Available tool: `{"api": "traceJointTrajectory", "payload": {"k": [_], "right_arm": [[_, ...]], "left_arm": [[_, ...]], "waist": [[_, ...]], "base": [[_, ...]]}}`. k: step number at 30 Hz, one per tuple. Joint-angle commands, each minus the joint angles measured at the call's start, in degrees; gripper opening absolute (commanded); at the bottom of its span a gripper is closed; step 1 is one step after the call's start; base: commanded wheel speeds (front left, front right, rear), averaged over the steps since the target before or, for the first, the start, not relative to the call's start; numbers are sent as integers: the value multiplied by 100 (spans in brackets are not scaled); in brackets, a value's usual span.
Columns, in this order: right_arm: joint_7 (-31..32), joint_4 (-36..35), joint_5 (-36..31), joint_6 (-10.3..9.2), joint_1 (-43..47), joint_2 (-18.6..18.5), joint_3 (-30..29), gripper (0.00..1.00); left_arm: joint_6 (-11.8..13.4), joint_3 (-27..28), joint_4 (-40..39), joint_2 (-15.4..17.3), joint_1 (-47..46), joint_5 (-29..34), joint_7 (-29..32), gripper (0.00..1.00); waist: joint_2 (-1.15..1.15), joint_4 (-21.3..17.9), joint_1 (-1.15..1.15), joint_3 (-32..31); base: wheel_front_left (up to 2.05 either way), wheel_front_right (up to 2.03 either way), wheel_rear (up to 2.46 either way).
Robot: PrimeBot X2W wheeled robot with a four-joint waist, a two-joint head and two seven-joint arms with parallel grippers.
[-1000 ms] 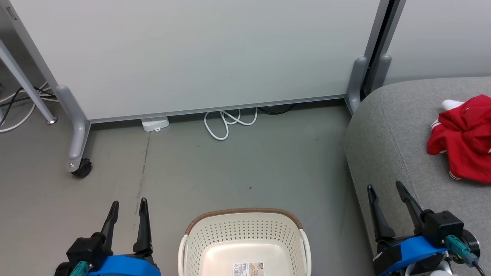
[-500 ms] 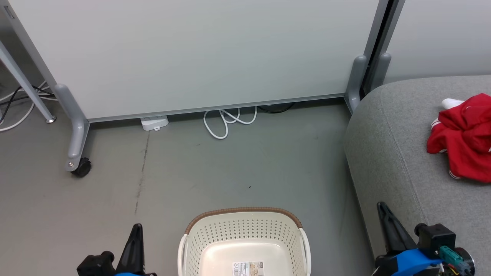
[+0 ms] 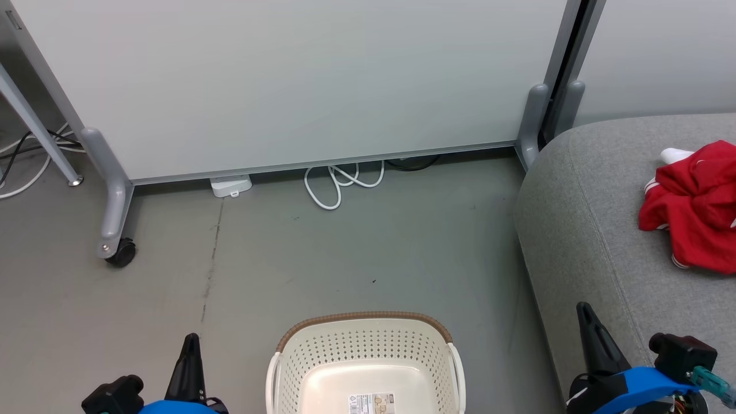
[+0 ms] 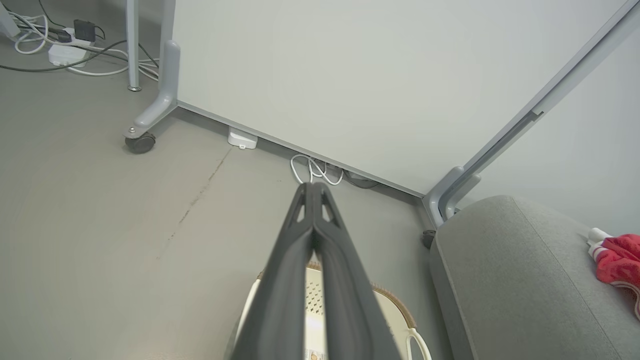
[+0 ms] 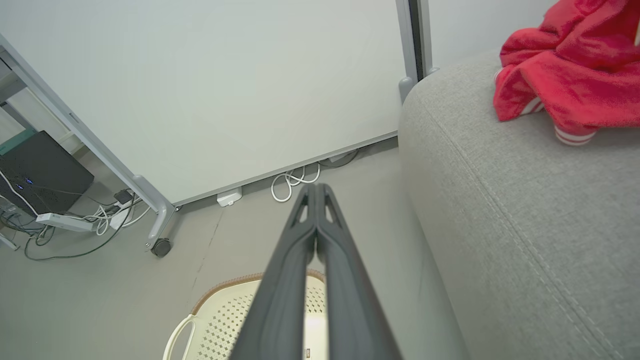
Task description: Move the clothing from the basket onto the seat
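Both claws are clenched on nothing: the left claw (image 3: 190,345) hangs over the floor (image 3: 345,259) and the right claw (image 3: 587,316) by the seat (image 3: 581,230). Between them the basket (image 3: 365,317) stands on the grey floor. A red garment (image 3: 696,213) lies on the seat (crumpled, white-trimmed). Beyond stands a pale partition (image 3: 287,86) on a caster (image 3: 122,252), with a white cable (image 3: 339,184) looped at its foot.

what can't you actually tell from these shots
Basket: its near half is cut off by the head view's bottom edge; in both wrist views the shut fingers cover its middle.
Label on the basket floor: too small to read.
Red garment on the seat: the head view's right edge crops it, so its full extent is unknown.
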Motion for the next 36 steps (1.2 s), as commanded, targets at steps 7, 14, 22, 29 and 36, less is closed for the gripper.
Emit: {"api": "traceJointTrajectory", "payload": {"k": [7,14,22,29,36], "right_arm": [[144,-143,780,1,-154,-16,-59,0],[275,-177,1445,1,-189,-18,-96,0],[416,-212,2141,1,-231,-21,-134,0],[529,-239,2708,1,-258,-22,-166,0],[636,-263,3230,2,-290,-24,-197,0]], "left_arm": [[-3,104,-188,17,-234,-683,178,0],[-3,167,-262,11,-289,-1269,338,0],[-4,239,-342,5,-354,-1882,506,0],[-5,297,-404,0,-399,-2379,645,0],[-6,347,-464,-5,-448,-2843,771,0]], "waist": [[0,-6,0,-6],[0,-13,0,-13],[0,-21,0,-21],[0,-28,0,-28],[0,-34,0,-35]], "base": [[0,0,0],[0,0,0],[0,0,0],[0,0,0],[0,0,0]]}}
